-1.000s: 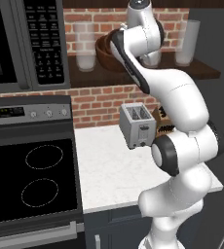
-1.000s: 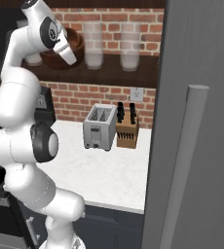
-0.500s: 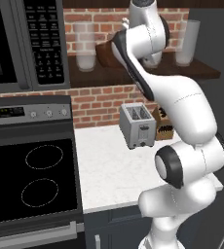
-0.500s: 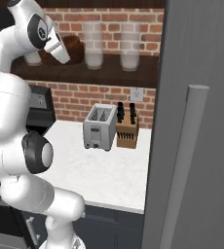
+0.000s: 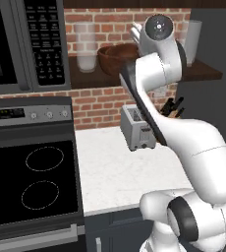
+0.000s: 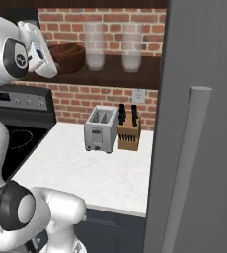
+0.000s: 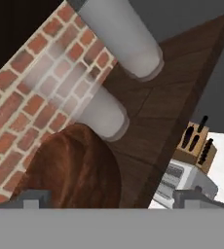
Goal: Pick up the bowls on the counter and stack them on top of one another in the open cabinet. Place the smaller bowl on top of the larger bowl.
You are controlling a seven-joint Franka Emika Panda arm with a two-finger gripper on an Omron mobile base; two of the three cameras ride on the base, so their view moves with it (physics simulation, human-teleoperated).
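The gripper (image 7: 112, 197) is fully released, its fingertips (image 7: 33, 198) spread wide above a reddish-brown wooden bowl (image 7: 70, 168). The bowl (image 5: 116, 57) rests on the open cabinet (image 5: 203, 73) shelf toward its left end, beside a frosted glass (image 5: 85, 47). A toaster (image 6: 100, 129) and knife block (image 6: 128, 133) stand at the counter (image 6: 95, 170) back edge.

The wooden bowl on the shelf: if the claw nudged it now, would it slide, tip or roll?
The bowl looks rigid and glossy, so it would probably slide on the smooth shelf rather than deform. It sits upright and broad, so tipping seems unlikely. A frosted glass stands close beside it; a sideways push could knock that.
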